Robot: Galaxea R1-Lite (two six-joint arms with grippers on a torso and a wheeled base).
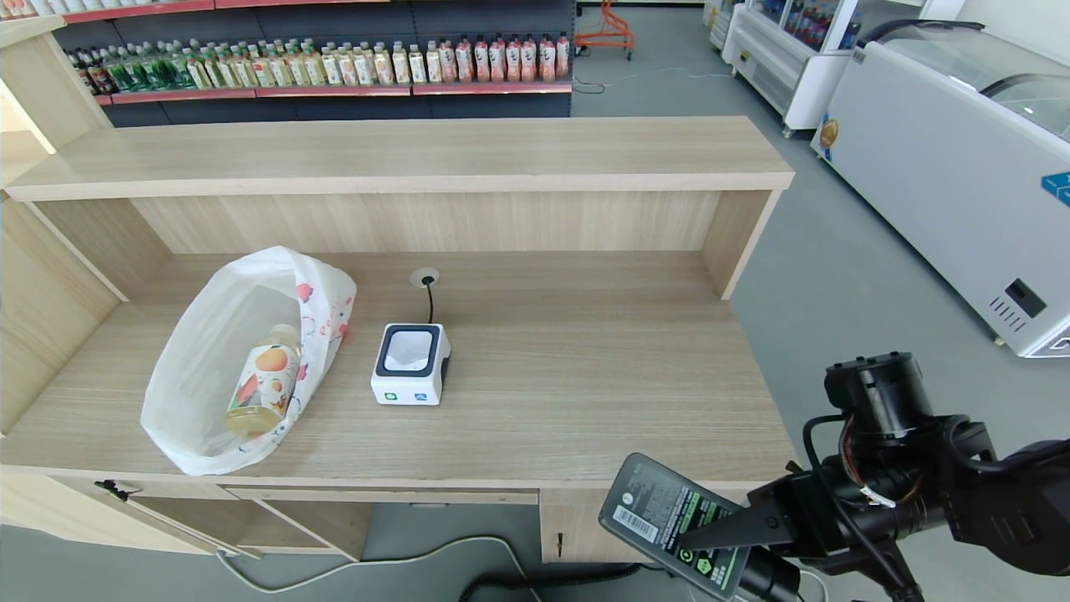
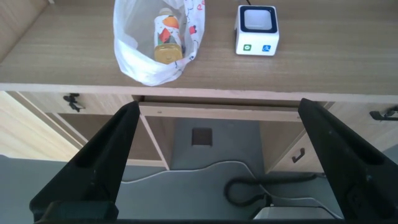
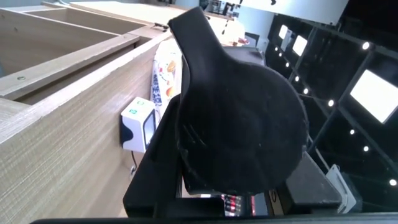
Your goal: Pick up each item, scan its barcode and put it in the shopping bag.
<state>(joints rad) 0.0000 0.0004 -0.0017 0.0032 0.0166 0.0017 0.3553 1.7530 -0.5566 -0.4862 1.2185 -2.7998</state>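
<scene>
Right claw [image 1: 710,535] sits closest to me, clamped on a dark flat pouch [image 1: 648,502] whose barcode label faces up. I see it held off the front edge of the worktop [image 1: 585,401], near the right end. My left claw [image 2: 219,107] hangs in front of the worktop too, jaws spread wide, facing the opening under the top. Farther in, the white scanner [image 1: 410,364] stands near the middle of the worktop, window up, its black cable [image 1: 430,301] running back to a grommet [image 1: 425,278]. Just beside it on the left, the shopping bag [image 1: 209,368] lies with its mouth open and a juice bottle [image 1: 266,380] lying inside. Beyond the raised back ledge [image 1: 401,155] I make out a shelf of bottles [image 1: 334,65], and chest freezers [image 1: 945,167] stand off to the right.
</scene>
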